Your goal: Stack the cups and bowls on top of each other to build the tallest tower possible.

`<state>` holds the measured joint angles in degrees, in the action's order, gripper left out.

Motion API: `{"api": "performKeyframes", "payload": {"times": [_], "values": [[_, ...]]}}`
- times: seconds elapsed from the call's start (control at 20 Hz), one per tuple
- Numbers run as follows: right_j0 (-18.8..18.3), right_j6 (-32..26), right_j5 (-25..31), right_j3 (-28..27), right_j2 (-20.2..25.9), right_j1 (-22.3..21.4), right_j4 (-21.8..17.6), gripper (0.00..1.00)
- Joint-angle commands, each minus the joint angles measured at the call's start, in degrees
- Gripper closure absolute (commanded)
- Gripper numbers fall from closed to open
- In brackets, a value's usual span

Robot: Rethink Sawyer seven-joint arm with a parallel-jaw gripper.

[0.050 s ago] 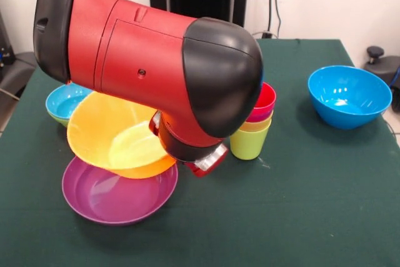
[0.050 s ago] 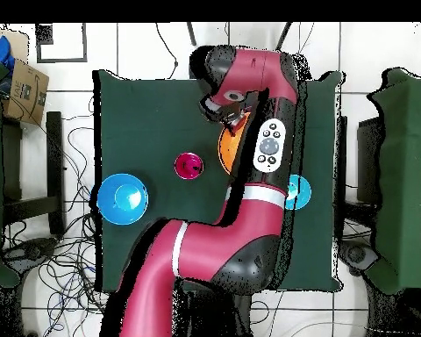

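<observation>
Front view: large yellow-orange bowl (image 1: 115, 134) raised and tilted above the wide purple bowl (image 1: 119, 193) on the green tabletop (image 1: 300, 204) — rim against the end effector (image 1: 203, 161); fingers hidden, spread or pressed together cannot tell. Small blue bowl (image 1: 64, 101) behind, nested in a green one. Tower (image 1: 255, 124) of nested cups just beside the arm (image 1: 156, 60), lime green lowest, red on top. Large blue bowl (image 1: 349, 95) well apart.

Overhead view: arm (image 2: 249, 175) across the tabletop, tower (image 2: 189, 165) between large blue bowl (image 2: 122, 197) and arm — orange rim (image 2: 230, 145) showing beneath.
</observation>
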<state>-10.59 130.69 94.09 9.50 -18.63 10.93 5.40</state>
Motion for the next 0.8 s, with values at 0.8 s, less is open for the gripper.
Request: {"api": "performKeyframes", "payload": {"times": [0.8], "values": [[-5.3,-3.9,-1.0,-9.5,-18.9,10.0,19.5,1.00]]}}
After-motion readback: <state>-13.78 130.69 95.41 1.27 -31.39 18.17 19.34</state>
